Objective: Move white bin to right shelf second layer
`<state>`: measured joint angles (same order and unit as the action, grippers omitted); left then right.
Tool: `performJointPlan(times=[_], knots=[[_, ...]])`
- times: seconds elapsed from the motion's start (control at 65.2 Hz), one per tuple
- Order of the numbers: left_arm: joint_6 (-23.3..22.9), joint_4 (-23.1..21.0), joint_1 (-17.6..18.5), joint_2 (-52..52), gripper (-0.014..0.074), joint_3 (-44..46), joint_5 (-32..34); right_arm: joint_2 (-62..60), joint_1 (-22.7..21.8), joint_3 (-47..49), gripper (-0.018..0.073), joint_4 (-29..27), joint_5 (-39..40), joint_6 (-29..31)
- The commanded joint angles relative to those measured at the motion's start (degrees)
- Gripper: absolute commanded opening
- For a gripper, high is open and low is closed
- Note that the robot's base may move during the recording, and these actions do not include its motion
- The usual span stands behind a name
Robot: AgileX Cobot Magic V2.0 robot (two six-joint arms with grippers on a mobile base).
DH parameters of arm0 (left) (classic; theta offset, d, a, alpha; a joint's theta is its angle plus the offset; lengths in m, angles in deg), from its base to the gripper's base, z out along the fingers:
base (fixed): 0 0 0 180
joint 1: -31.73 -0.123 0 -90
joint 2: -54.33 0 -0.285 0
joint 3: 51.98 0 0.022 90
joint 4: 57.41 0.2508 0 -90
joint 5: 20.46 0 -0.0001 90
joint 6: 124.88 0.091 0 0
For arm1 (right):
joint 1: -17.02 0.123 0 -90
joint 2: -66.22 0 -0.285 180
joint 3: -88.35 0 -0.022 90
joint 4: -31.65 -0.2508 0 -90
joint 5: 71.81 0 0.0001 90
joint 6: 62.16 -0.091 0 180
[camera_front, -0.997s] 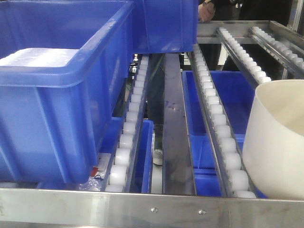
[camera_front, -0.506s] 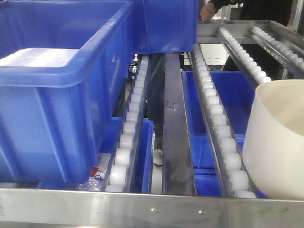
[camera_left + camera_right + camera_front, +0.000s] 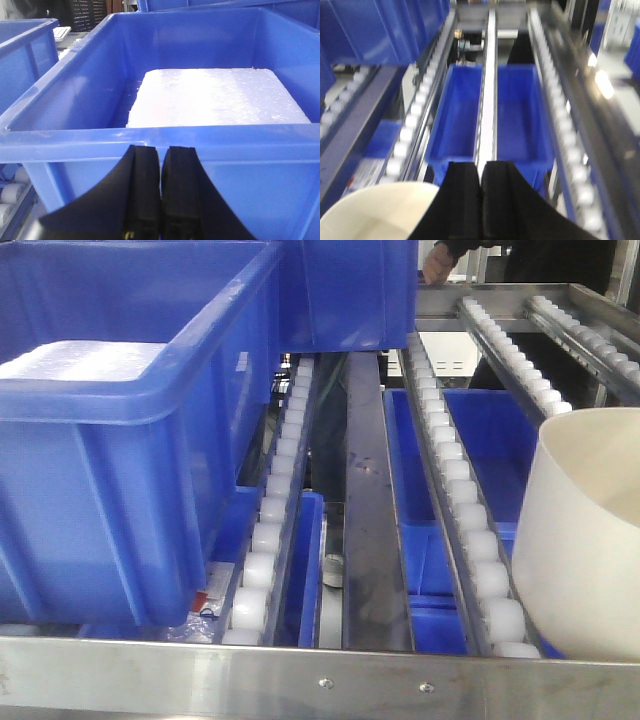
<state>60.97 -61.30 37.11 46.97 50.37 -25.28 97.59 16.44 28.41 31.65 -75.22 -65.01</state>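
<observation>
The white bin (image 3: 580,530) fills the lower right of the front view, its base right at the roller rail (image 3: 455,490) of the right shelf second layer; whether it rests there is unclear. In the right wrist view the bin (image 3: 375,212) lies at the lower left, its rim running behind the black fingers. My right gripper (image 3: 481,165) is shut on the bin's wall near a corner, above the rails (image 3: 565,125). My left gripper (image 3: 160,149) is shut and empty, just in front of a blue crate's near rim (image 3: 75,137).
A large blue crate (image 3: 100,490) holding a white foam slab (image 3: 215,95) sits on the left rails. Another blue crate (image 3: 350,290) stands behind it. Blue bins (image 3: 460,115) lie on the level below. A steel beam (image 3: 300,675) crosses the front. A person's hand (image 3: 435,262) shows at the back.
The white bin has shifted very slightly, its rim a touch lower. The hand at the back has moved a little. Crates and rails have stayed put.
</observation>
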Motion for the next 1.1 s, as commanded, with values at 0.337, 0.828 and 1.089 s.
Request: performJointPlan(times=[0.337,0.828,1.089], knots=[[-0.1,-0.3,0.5,0.8,0.0085,-2.1,4.8,-22.8,0.0,-17.1,0.0048,1.2,9.9,-0.8],[-0.1,-0.3,0.5,0.8,0.0085,-2.1,4.8,-25.1,2.3,-18.1,0.0048,-5.0,4.0,4.3],[-0.1,-0.3,0.5,0.8,0.0085,-2.1,4.8,-25.3,2.3,-18.1,0.0048,-5.0,4.1,4.3]])
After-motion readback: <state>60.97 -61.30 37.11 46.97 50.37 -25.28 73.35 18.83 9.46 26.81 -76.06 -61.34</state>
